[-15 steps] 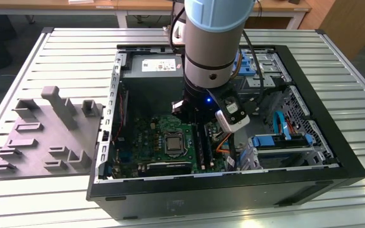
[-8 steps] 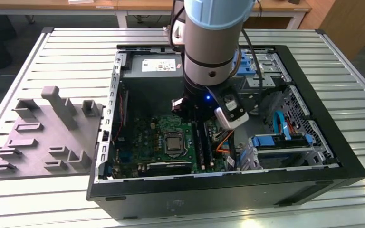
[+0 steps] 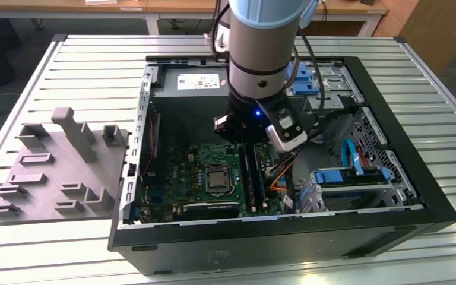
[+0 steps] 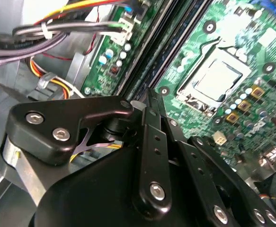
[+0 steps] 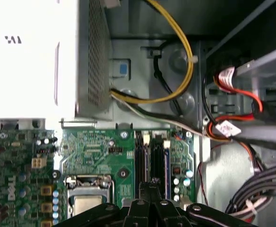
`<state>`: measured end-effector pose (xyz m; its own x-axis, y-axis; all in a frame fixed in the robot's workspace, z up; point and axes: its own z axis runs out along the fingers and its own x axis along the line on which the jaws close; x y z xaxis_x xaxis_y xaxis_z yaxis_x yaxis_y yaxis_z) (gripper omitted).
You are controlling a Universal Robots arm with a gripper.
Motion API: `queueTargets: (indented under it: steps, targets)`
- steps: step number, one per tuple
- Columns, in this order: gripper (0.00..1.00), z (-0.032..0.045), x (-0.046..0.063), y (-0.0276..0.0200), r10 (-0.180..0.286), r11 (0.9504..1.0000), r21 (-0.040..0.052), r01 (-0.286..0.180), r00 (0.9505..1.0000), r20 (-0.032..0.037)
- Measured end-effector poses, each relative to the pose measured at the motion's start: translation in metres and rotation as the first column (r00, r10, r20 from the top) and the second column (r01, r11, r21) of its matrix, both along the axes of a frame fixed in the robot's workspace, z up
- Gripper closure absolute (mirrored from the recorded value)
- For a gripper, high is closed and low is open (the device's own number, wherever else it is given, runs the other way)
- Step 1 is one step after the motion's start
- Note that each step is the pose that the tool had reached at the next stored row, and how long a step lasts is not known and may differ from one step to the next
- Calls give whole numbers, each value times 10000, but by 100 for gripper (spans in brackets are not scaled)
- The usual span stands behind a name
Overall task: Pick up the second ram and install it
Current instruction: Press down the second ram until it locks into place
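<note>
Black steel computer case (image 3: 418, 208) lies open across the middle of the exterior view, on a slatted metal table (image 3: 62, 65). Lower left in that frame sits the grey moulded tray (image 3: 62, 166). At centre, the arm's gripper (image 3: 252, 142) reaches down over the green motherboard (image 3: 188, 172), its fingers drawn together above the memory slots (image 5: 149, 156). The second ram (image 3: 253, 175) stands edge-on in a slot, just below the gripper.
</note>
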<state>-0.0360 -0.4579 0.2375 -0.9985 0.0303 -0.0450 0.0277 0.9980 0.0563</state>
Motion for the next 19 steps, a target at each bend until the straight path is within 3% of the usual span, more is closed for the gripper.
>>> queueTargets:
  steps: [7,19]
  targets:
    - [89,-9,0,116,0,10000,10,0,10000,0]
    - [89,-45,28,124,1,10000,9,-1,10000,0]
